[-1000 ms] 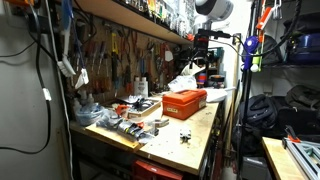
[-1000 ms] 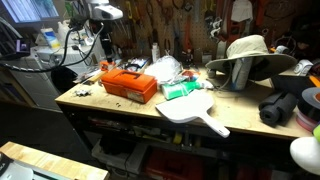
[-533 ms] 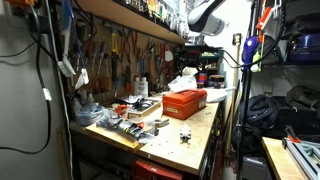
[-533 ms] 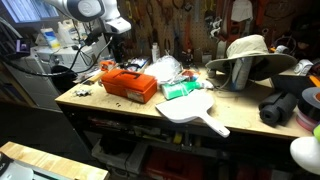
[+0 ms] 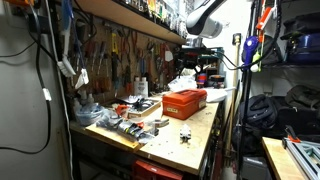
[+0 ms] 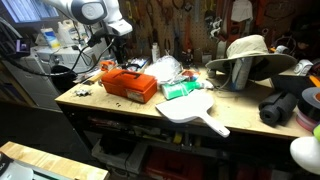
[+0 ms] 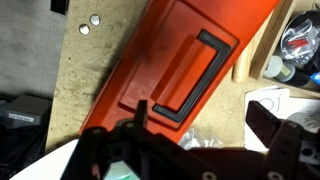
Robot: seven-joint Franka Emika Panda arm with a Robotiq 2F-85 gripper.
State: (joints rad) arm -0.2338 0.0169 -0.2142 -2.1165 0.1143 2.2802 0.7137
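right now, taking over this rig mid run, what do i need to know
Gripper: open, empty, hovering above the orange toolbox, no contact.
Toolbox: on the workbench, lid shut, black handle lying flat just ahead of the gripper in the wrist view.
Done: gripper is over the box.
Left: nothing grasped, handle and lid untouched.

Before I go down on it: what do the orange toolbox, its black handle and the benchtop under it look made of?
Orange toolbox: probably moulded plastic with a matte finish, going by the soft rounded recess in its lid. Painted metal can't be ruled out. Handle: black plastic by the look, dull with no glints. Benchtop: pressed wood board, tan and flecked, apparently unfinished.
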